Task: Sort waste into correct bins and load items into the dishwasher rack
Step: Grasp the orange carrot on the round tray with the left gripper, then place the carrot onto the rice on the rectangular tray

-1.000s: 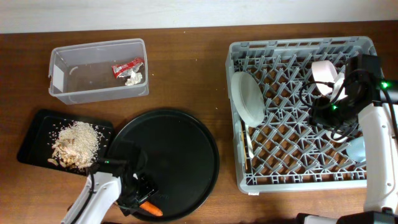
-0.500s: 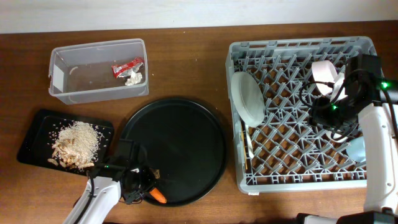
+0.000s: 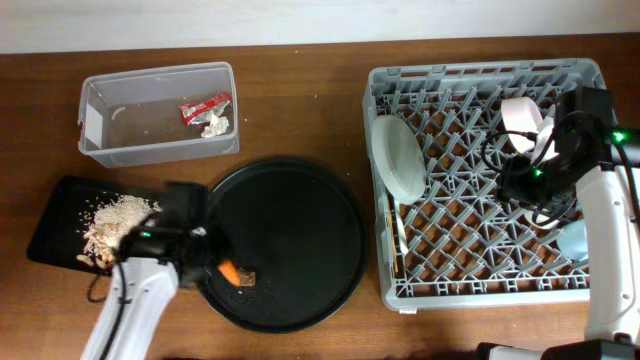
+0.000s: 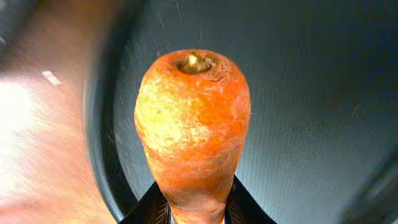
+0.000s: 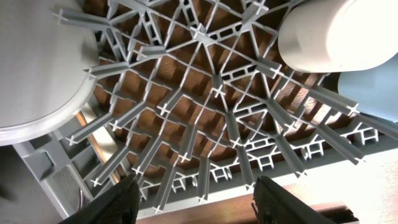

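The carrot [image 4: 193, 124] is pinched at its narrow end by the left gripper [image 4: 194, 208]. Its long axis runs straight out in line with the fingers, blunt stem end forward. It hangs over the left part of the round black tray [image 3: 300, 200], close to that tray's left rim, with a small brown scrap [image 3: 247, 279] on the tray just beside it.

The flat black dish [image 3: 60, 200] holding the food scraps [image 3: 120, 225] sits just left of the round tray, and is likely the carrot's destination (organic goes with organic). The left arm is by far the nearer. The clear bin [image 3: 150, 150] with a wrapper lies beyond the round tray's upper left.

The right gripper [image 5: 199, 199] is spread and holds nothing, hovering over the dishwasher rack [image 3: 480, 240], right of the round tray.
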You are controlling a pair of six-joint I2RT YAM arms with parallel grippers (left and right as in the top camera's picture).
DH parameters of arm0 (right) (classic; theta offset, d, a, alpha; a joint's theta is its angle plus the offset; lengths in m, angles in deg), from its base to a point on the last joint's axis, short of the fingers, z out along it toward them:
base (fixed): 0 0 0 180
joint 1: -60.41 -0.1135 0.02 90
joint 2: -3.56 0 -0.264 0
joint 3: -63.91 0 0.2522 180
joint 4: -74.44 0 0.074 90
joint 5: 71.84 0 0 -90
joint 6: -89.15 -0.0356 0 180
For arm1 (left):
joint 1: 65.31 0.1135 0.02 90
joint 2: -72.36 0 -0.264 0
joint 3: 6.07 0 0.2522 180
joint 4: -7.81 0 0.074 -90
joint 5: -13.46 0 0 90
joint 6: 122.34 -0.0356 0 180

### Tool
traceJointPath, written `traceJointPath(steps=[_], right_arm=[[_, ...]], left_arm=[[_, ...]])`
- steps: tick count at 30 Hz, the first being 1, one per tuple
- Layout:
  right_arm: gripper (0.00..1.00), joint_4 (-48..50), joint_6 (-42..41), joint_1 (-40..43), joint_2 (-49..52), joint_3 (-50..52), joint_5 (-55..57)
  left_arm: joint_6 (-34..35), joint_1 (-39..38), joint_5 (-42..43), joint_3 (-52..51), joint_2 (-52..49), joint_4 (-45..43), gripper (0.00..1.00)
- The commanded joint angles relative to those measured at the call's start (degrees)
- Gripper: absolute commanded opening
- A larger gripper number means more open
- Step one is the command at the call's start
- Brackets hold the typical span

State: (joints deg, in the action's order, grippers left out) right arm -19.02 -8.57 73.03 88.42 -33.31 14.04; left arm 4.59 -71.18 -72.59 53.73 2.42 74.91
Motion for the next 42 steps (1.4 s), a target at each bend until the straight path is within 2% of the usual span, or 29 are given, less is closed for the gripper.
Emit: traceJointPath(steps=[1, 6, 10, 15, 19, 29, 30, 31, 32, 38, 42], right_arm=[[0.62, 0.0, -0.3, 0.2, -0.2, -0.7, -0.1], [0.62, 0.0, -0.3, 0.2, -0.2, -0.7, -0.2], [0.62, 0.0, -0.3, 0.2, -0.2, -0.7, -0.2], [0.62, 0.0, -0.3, 0.2, -0.2, -0.7, -0.2], [0.63, 0.1, -0.3, 0.2, -0.2, -0.7, -0.1], [0.63, 0.4, -0.3, 0.2, -0.2, -0.7, -0.2], [0.63, 0.4, -0.3, 0.2, -0.2, -0.7, -0.2], [0.63, 0.4, -0.3, 0.2, -0.2, -0.7, -0.2], [0.63, 0.4, -0.3, 0.2, -0.2, -0.7, -0.2], [0.63, 0.4, -0.3, 0.2, -0.2, -0.7, -0.2], [0.63, 0.5, -0.3, 0.2, -0.2, -0.7, -0.2]], left_arm=[[-4.4, 9.1, -4.4, 3.6, 0.2, -2.1, 0.03], [-7.1, 24.4, -4.9, 3.6, -1.4, -10.9, 0.02], [-7.1, 30.9, -4.9, 3.6, -6.5, -16.6, 0.02], [-7.1, 32.5, -4.8, 3.6, -16.3, -21.7, 0.02], [-7.1, 32.5, -4.8, 3.6, -20.5, -22.2, 0.03], [-7.0, 32.4, 1.2, 3.6, -21.5, -13.1, 0.04], [-7.0, 32.4, 1.2, 3.6, -21.5, -13.2, 0.1], [-7.0, 32.4, 1.2, 3.6, -21.5, -13.2, 0.2], [-7.0, 32.4, 1.2, 3.6, -21.5, -13.4, 0.39], [-7.1, 32.4, 1.2, 4.9, -21.4, -13.2, 0.5], [-7.1, 32.4, 2.5, 12.4, -20.4, -5.2, 0.52]])
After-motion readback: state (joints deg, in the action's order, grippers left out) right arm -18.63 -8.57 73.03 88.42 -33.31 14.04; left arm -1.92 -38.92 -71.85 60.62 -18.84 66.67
